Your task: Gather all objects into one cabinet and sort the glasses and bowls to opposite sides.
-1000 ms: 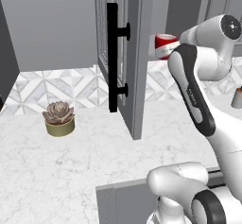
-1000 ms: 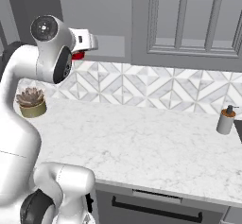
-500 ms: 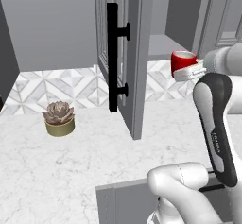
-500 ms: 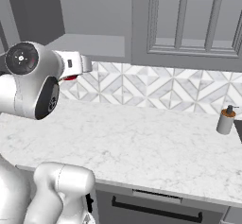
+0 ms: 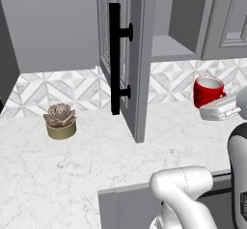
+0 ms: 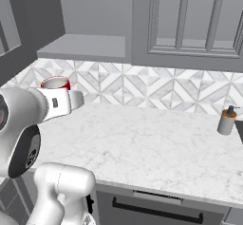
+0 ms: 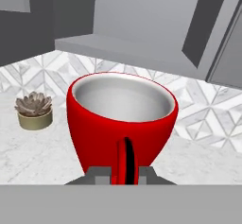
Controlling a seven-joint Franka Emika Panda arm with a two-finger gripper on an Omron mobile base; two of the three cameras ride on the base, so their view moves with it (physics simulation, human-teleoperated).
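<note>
Your red mug [image 7: 122,124] is up off the table, carried in the air out in front of the open cabinet [image 5: 176,49], below the level of its shelf and above the table's back part near the patterned wall tiles. It sits upright, white inside facing up, empty as far as you can see.

The claw [image 7: 124,175] is shut tight on the mug's handle [image 7: 125,160], the 2 fingertips pinching the loop from either side, so all the mug's weight hangs off that 1 thin piece.

Judge it as rigid, glazed and slick: it will not give under the pads, and a pinch on a narrow handle lets the cup body swing or twist if you turn the wrist quickly. It looks light enough, but it would chip or break if it struck the shelf edge or the door [image 5: 126,59]. Keep the rim level and move gently. If you ever re-take it, the handle loop close to the cup wall is the steadier spot.

Further out, the door stands swung open with its long black bar handle [image 5: 115,59] facing you. The potted succulent [image 5: 61,120] sits toward the table's left end, well apart from the mug, and a soap dispenser [image 6: 227,120] stands near the right end.
</note>
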